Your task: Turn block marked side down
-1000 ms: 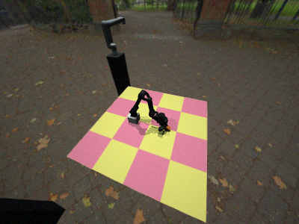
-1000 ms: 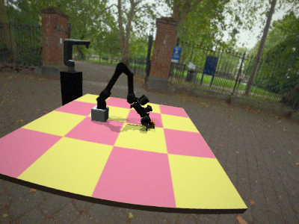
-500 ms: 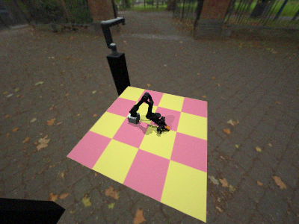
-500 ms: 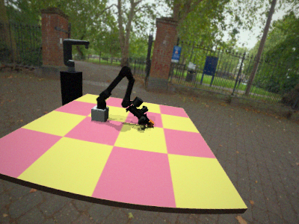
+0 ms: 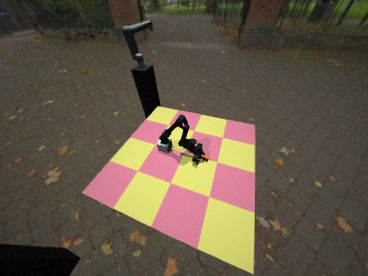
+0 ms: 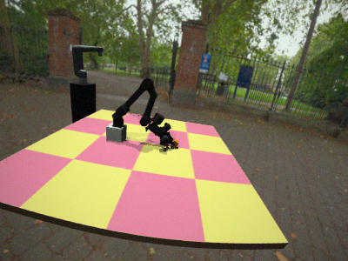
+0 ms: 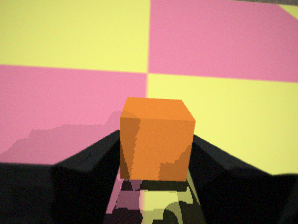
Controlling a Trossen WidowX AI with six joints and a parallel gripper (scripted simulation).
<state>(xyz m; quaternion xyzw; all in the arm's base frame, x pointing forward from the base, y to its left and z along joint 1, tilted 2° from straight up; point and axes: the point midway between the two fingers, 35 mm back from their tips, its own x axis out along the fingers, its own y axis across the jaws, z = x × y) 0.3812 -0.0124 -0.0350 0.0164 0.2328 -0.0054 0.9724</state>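
The orange block (image 5: 205,157) (image 6: 176,143) (image 7: 156,145) sits between your gripper's (image 5: 201,159) (image 6: 170,146) (image 7: 156,150) fingers, low over the checkered table (image 5: 230,230) (image 6: 235,209) (image 7: 215,40) — whether it touches, you cannot tell. The fingers are clamped on two opposite sides, probably so the wrist can roll it without a slip. The arm (image 5: 183,124) (image 6: 150,97) reaches out and slants down, which likely serves the turn — no mark shows on the visible faces, so check which one ends up underneath before you let go

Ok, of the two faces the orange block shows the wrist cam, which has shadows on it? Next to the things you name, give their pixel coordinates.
The larger, squarish face (image 7: 153,145), nearer the fingers' shadowed gap: dark patches left and lower right. The narrow face (image 7: 156,108) adjoining its upper edge has only a small, faint one at its lower left corner.
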